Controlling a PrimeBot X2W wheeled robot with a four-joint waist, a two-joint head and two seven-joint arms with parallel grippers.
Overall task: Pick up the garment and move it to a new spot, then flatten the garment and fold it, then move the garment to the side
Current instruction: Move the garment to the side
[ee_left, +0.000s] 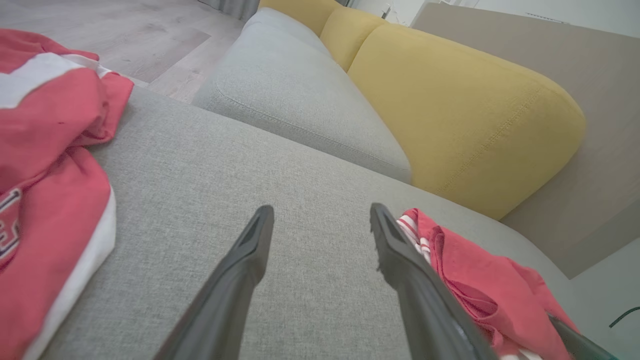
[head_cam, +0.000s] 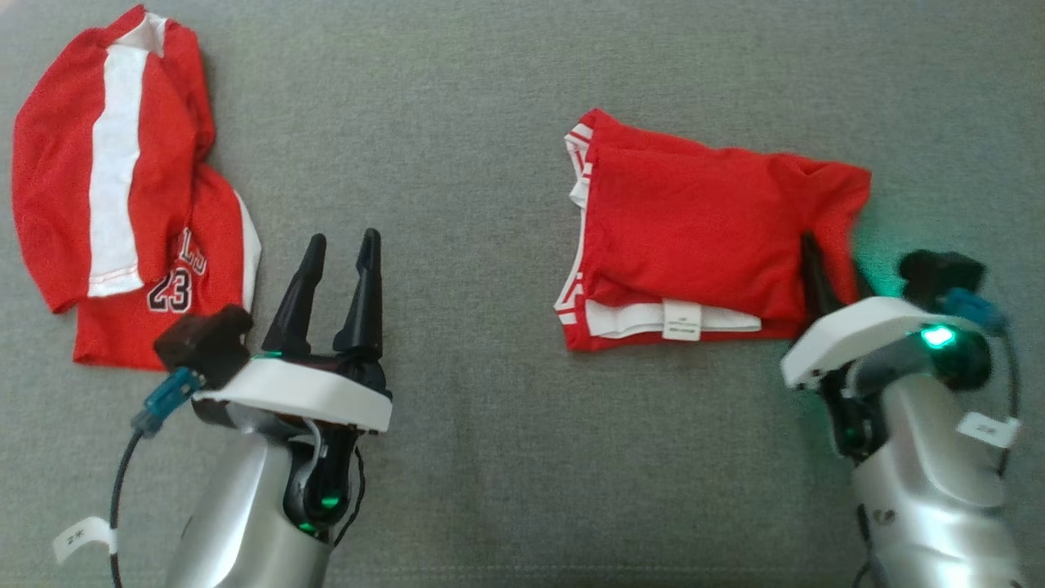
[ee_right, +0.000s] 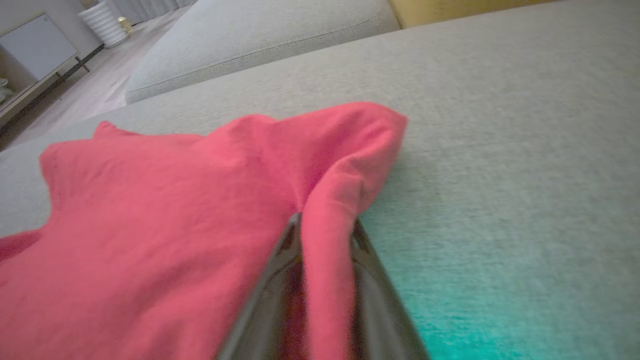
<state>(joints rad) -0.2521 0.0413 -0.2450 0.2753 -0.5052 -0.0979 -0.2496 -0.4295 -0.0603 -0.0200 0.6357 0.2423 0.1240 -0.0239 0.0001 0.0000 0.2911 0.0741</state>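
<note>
End of folded red garment [head_cam: 694,220] clenched in right gripper [ee_right: 325,225], rest lay left of it, left gripper [head_cam: 343,241] released, well apart.

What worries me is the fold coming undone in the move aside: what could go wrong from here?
1. The right gripper pinches only one ridge at the folded red fabric garment's right edge; pulled from there, the layers could slide apart.
2. The open left gripper hangs over the grey fabric sofa cushion, clear of the garment, so the far side would probably drag unsupported.
3. Moved leftward, it could run into the crumpled red-and-white number 23 jersey.
</note>
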